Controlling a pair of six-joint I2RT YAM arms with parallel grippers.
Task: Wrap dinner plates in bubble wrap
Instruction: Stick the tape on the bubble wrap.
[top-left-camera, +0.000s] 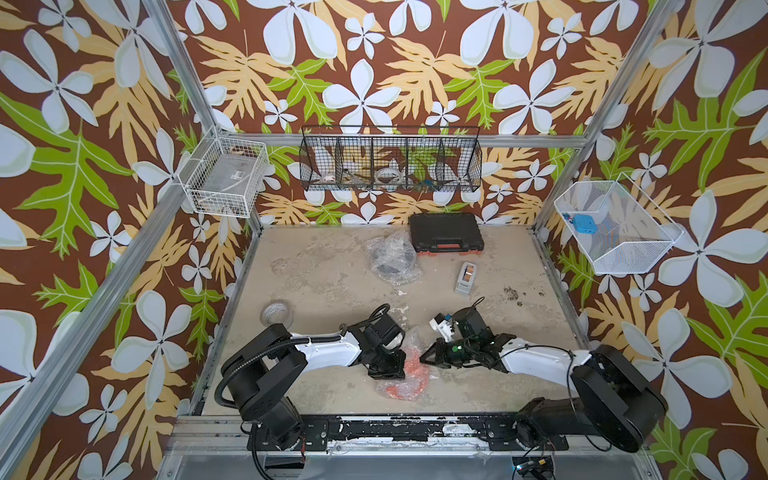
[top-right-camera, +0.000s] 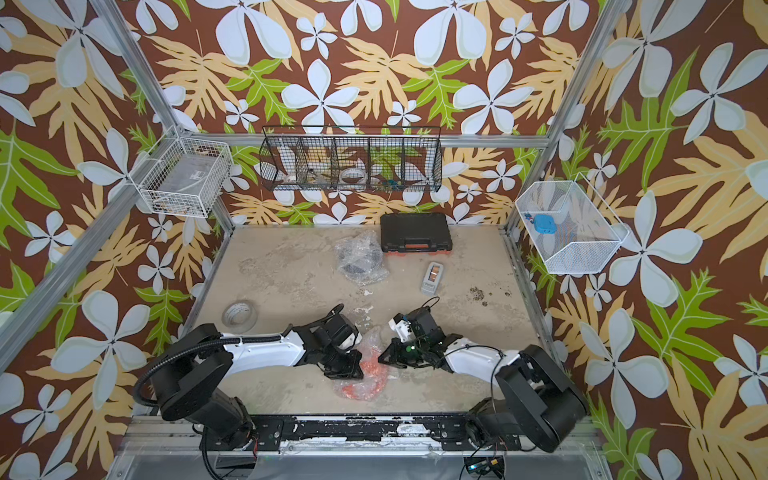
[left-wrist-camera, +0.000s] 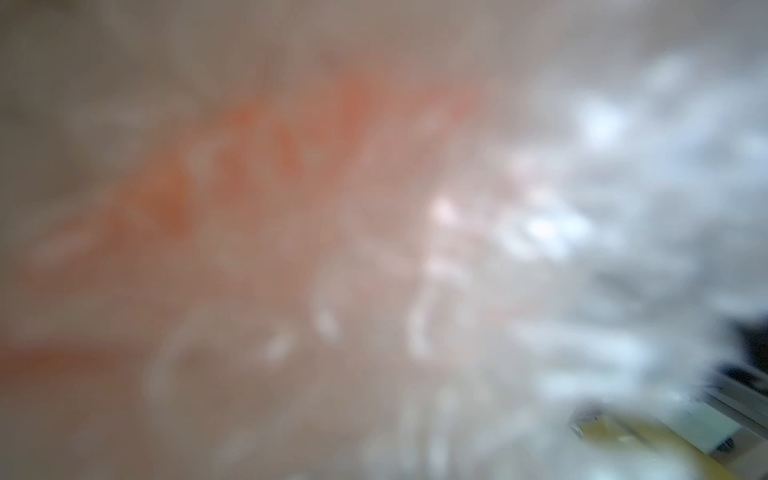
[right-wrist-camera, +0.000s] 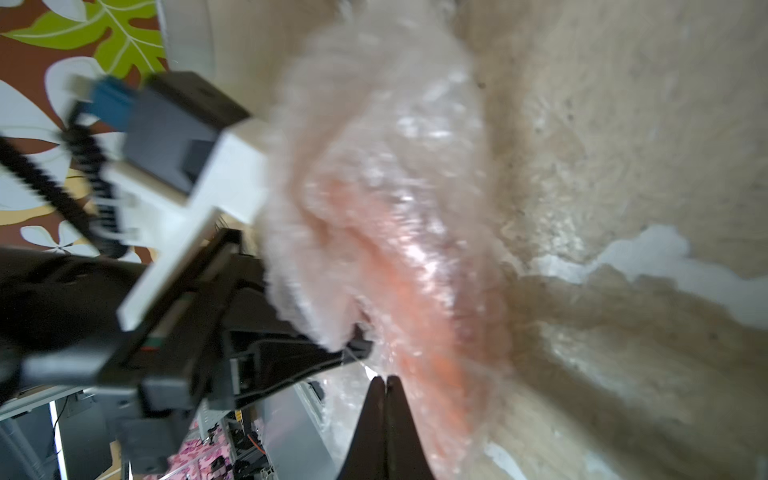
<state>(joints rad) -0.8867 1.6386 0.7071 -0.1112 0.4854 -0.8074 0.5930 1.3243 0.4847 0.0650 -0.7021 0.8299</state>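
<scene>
Front-centre on worktop (top-left-camera: 332, 282): orange dinner plate (top-left-camera: 409, 365) under bubble wrap (top-left-camera: 413, 338). Left hand (right-wrist-camera: 355, 347) clamped on bunched wrap; right hand (right-wrist-camera: 386, 380) closed at wrap edge, hold unclear. Advice: draw film snug over plate, gently.

The left wrist view gives us only smears of orange and white, with no edges. In both top views the orange plate (top-left-camera: 401, 390) (top-right-camera: 368, 368) shows as patches through the bubble wrap (top-left-camera: 413, 338), and its rim is hidden. The bundle at the back (top-left-camera: 392, 259) shows only something dark inside. The things in the black wire basket (top-left-camera: 461, 174) are too small to name. The right jaws are cut off by the right wrist view's edge.
</scene>
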